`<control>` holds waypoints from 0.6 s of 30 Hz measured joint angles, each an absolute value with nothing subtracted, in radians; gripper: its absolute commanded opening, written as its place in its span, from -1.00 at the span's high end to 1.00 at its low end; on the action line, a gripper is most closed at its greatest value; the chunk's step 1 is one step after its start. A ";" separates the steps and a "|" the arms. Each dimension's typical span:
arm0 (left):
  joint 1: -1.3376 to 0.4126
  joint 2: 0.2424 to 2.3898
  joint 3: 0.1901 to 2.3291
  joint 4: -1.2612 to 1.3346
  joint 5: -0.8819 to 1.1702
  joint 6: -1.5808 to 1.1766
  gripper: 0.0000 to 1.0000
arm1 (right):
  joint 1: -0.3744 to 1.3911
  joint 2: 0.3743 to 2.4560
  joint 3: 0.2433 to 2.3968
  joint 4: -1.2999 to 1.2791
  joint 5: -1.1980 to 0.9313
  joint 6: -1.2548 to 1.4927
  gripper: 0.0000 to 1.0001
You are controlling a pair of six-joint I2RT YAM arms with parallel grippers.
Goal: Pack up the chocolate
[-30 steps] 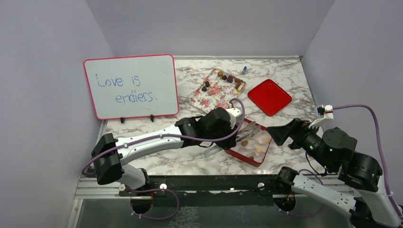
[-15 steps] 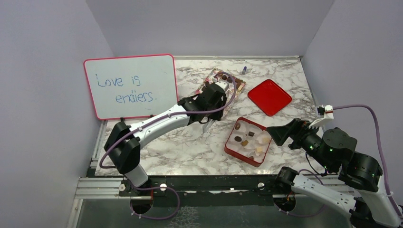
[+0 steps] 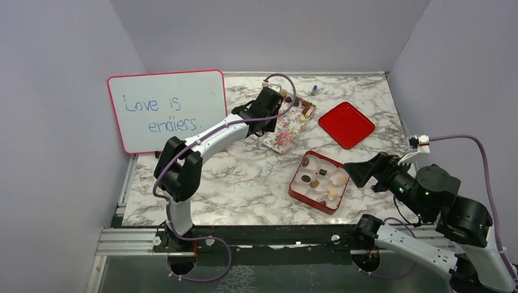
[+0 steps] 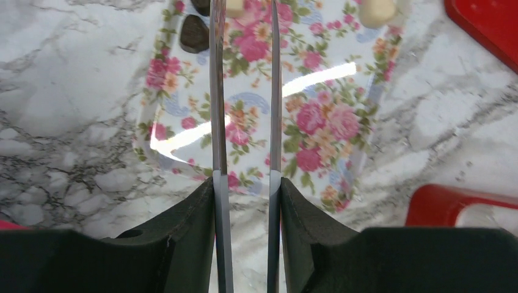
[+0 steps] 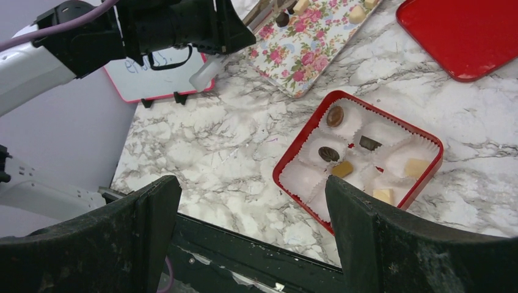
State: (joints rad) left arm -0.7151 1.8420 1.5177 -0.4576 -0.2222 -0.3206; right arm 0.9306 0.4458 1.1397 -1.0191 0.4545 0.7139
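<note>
We see the left arm (image 3: 211,137) stretched across the marble bench (image 3: 244,177) to the floral tray (image 4: 317,122). The left jaws, two thin blades, stand a little apart with nothing between them, hovering over the tray's bare near half. The nearest loose chocolate lies beside the blades, toward their tips, at the tray's far end. A dark brown piece (image 4: 194,33) sits just left of the left blade, and a cream piece (image 4: 377,11) lies well off to the right.

The right jaws gape wide and empty. Ahead of them and below sits the red box (image 5: 303,133), with seven candies in its white paper cups, among them a round brown one (image 5: 335,116). The red lid (image 3: 346,124) lies apart.

We judge the step to be fetching another piece. The blades should move forward, centre one candy between the tips and lower until they straddle it. They should then close gently, so it neither squirts sideways nor gets crushed.
</note>
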 measured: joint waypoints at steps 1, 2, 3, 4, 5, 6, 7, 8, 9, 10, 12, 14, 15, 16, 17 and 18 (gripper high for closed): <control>-0.704 1.856 1.528 -0.458 -0.235 -0.313 0.20 | 0.931 0.446 1.140 -1.019 0.455 0.714 -0.88; -0.689 1.874 1.541 -0.458 -0.247 -0.301 0.20 | 0.931 0.446 1.140 -1.019 0.455 0.714 -0.88; -0.680 1.891 1.552 -0.456 -0.258 -0.289 0.20 | 0.931 0.446 1.142 -1.020 0.454 0.714 -0.88; -0.674 1.900 1.557 -0.457 -0.263 -0.284 0.20 | 0.931 0.446 1.145 -1.020 0.455 0.714 -0.88; -0.668 1.916 1.564 -0.457 -0.268 -0.273 0.20 | 0.931 0.446 1.148 -1.021 0.454 0.714 -0.88; -0.667 1.926 1.567 -0.455 -0.271 -0.266 0.20 | 0.931 0.446 1.154 -1.024 0.454 0.714 -0.88; -0.666 1.935 1.569 -0.456 -0.271 -0.261 0.20 | 0.931 0.446 1.158 -1.024 0.455 0.714 -0.88; -0.665 1.945 1.571 -0.456 -0.271 -0.256 0.20 | 0.931 0.445 1.162 -1.024 0.455 0.714 -0.88; -0.665 1.957 1.575 -0.456 -0.271 -0.250 0.20 | 0.931 0.444 1.163 -1.024 0.455 0.714 -0.88; -0.665 1.964 1.575 -0.456 -0.271 -0.245 0.20 | 0.931 0.443 1.163 -1.026 0.455 0.714 -0.88; -0.663 1.974 1.575 -0.456 -0.271 -0.241 0.20 | 0.931 0.444 1.163 -1.026 0.455 0.714 -0.88; -0.662 1.982 1.575 -0.456 -0.270 -0.237 0.16 | 0.931 0.444 1.163 -1.026 0.455 0.714 -0.88; -0.662 1.983 1.575 -0.455 -0.270 -0.235 0.15 | 0.931 0.444 1.163 -1.026 0.455 0.714 -0.88; -0.661 1.985 1.575 -0.455 -0.270 -0.233 0.16 | 0.931 0.444 1.163 -1.026 0.455 0.714 -0.88; -0.660 1.986 1.575 -0.454 -0.270 -0.230 0.16 | 0.931 0.444 1.163 -1.026 0.455 0.714 -0.88; -0.658 1.987 1.575 -0.453 -0.270 -0.227 0.15 | 0.931 0.444 1.163 -1.026 0.455 0.714 -0.88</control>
State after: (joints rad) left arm -0.6579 1.9865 1.5753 -0.4526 -0.2695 -0.2272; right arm 0.9306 0.4438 1.1625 -1.0264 0.4545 0.7139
